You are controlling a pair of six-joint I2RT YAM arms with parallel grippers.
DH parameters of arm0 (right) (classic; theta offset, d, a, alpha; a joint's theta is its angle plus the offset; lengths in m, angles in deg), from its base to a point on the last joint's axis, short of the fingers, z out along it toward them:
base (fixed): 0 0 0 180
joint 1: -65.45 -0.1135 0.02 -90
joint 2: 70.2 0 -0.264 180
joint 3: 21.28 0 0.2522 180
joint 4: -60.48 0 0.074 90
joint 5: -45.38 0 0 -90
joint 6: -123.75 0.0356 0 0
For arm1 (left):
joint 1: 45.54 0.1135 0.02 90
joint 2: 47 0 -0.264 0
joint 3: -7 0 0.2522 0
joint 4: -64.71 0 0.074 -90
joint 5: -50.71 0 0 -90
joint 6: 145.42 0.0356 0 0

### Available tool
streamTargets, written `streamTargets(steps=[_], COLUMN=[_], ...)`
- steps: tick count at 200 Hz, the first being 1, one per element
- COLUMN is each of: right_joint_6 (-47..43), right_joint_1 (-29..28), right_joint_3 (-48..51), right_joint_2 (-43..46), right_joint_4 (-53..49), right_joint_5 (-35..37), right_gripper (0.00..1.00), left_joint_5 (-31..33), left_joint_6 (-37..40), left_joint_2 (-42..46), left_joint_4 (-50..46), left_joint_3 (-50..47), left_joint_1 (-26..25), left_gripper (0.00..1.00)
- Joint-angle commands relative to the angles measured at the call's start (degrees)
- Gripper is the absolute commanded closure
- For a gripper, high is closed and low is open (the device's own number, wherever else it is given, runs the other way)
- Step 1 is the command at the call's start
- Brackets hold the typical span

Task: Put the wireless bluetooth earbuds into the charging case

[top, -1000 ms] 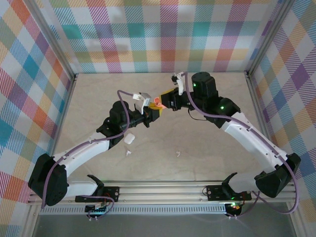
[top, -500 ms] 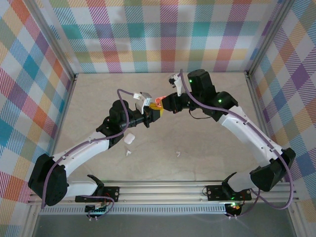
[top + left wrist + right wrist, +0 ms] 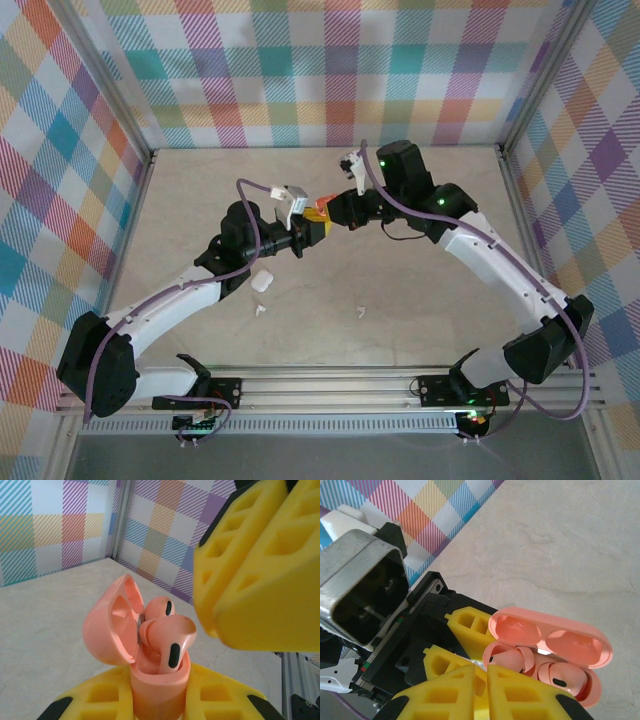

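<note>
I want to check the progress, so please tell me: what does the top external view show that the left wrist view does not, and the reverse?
Top external: a white case and two white earbuds lying loose on the table. Left wrist: two pink earbuds inside the pink case, lid open. Both: that case held by the left gripper, the right gripper close by.

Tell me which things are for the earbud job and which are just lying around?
For the job: pink case, two pink earbuds in it, white case, two white earbuds.
Just there: plaid walls, purple cables, metal rail.
</note>
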Motion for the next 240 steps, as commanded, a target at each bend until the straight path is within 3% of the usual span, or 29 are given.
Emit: streamTargets(steps=[1,240], right_joint_6=[-1.1,-0.5], right_joint_1=[0.3,0.4], right_joint_3=[-1.8,-4.0], right_joint_2=[-0.9,-4.2], right_joint_4=[-0.4,-0.1], right_joint_5=[-0.8,-3.1], right_gripper=[0.85,0.84], left_joint_5=[-1.4,-3.1], left_joint_6=[-0.5,1.7], left_joint_2=[0.6,-0.7], left_joint_4=[1.3,-0.1], left_joint_3=[1.9,2.7], left_joint_1=[0.5,0.4], left_gripper=[1.00,1.00])
